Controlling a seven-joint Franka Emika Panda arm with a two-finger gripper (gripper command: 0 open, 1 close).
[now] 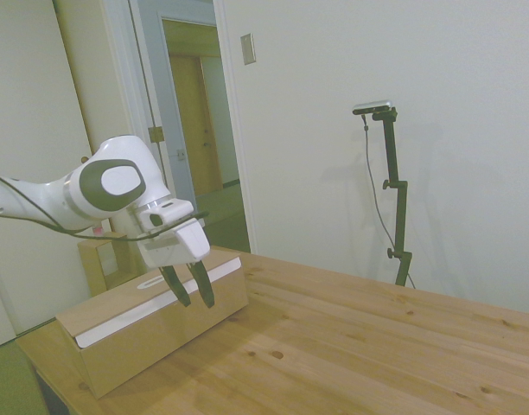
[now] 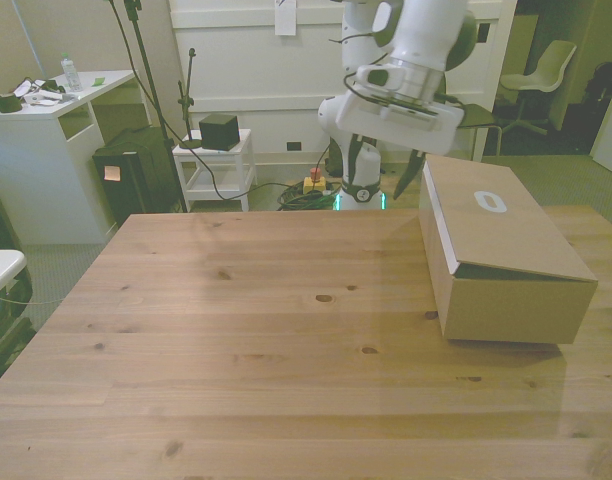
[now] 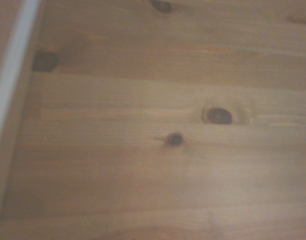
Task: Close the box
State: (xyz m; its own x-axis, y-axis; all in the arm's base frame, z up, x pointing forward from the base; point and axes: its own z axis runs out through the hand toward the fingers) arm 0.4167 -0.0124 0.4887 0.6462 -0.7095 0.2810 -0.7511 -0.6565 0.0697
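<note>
Table [image 2: 266,330]: wooden planks with dark knots, spread below the claw; the wrist view shows blurred bare boards [image 3: 183,150] with knots.
Box [image 1: 152,324]: long tan cardboard, lying on the table just beside the claw, at the front view's right [image 2: 506,260]. Its lid is down, nearly flat, with a thin dark gap under one end in the front view. A white strip [image 1: 156,303] runs along the lid's edge, and a white oval mark sits on top.
Claw [image 1: 188,290]: hangs over the table just beside the box, tilted, its two dark fingers spread apart and holding nothing; touching the lid or not, I cannot tell.
</note>
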